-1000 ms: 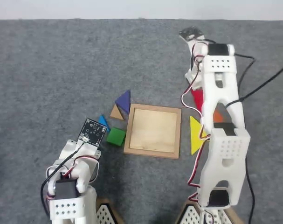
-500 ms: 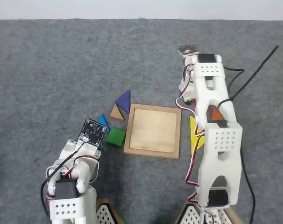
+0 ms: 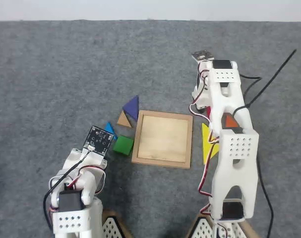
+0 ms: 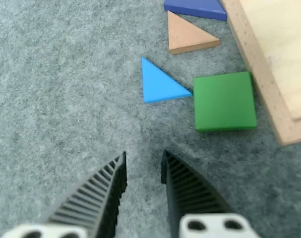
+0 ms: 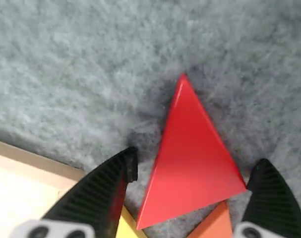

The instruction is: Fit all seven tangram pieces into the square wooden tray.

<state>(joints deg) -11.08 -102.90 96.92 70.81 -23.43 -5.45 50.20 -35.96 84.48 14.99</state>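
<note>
as the high view has it, the tray (image 3: pixel 162 139) lies bare, with the dark blue triangle (image 3: pixel 132 107), tan triangle (image 3: pixel 123 120), light blue triangle (image 3: pixel 109 128) and green square (image 3: pixel 123 145) loose on one side and the yellow triangle (image 3: pixel 208 144) and orange piece (image 3: pixel 231 121) on the other, so by my reading nothing is fitted yet. left wrist view: left gripper (image 4: pixel 144 156) over the carpet (image 4: pixel 66 99) near the green square, jaws parted a little, holding nothing. right wrist view: right gripper (image 5: pixel 196 161) spread wide, one finger either side of the red triangle (image 5: pixel 190 144) lying flat just off the tray's corner, not closed on it.
</note>
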